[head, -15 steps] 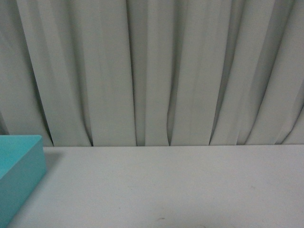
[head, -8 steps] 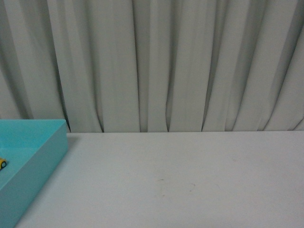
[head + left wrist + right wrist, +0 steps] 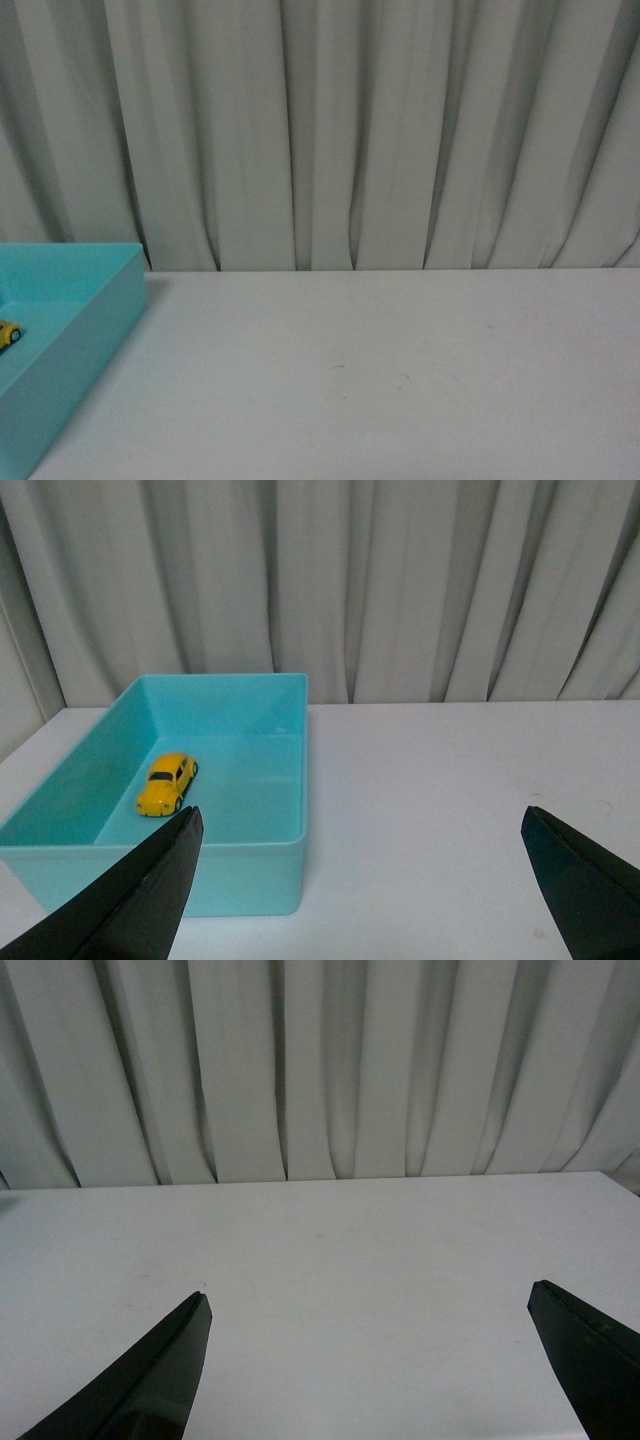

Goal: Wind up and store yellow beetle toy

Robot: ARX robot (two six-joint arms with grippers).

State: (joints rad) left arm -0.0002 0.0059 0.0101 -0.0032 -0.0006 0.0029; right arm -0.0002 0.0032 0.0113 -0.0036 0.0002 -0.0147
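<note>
At the far left of the table (image 3: 400, 380) stands a turquoise bin (image 3: 270, 865), a rectangular open-topped tray of smooth, matte plastic with straight walls and rounded corners. The yellow beetle toy (image 3: 166, 783) lies on the bin's floor, upright on its wheels, in the half of the bin toward the left wall and clear of every wall. Its body is rounded and glossy, with dark windows. In the front view only the right part of the bin (image 3: 90, 330) shows, and a sliver of the toy (image 3: 9, 333) appears at the picture's left edge.

The left gripper (image 3: 365, 880) hangs above the table in front of the bin, its two dark, tapered fingers (image 3: 140, 900) spread wide with nothing between them. One finger overlaps the bin's near wall in the wrist view; the toy sits beyond it, unobstructed.

Moving right, the table surface is flat, white and matte, with a few faint dark specks near its middle. Nothing else stands on the part in view.

The right gripper (image 3: 370, 1360) hangs over the bare right portion of the table. Its dark, wedge-shaped fingers (image 3: 150, 1380) are likewise set wide apart and hold nothing.

Behind the table's far edge, across the full width, hangs a pale grey curtain (image 3: 330, 130) in soft vertical pleats with shadowed folds.
</note>
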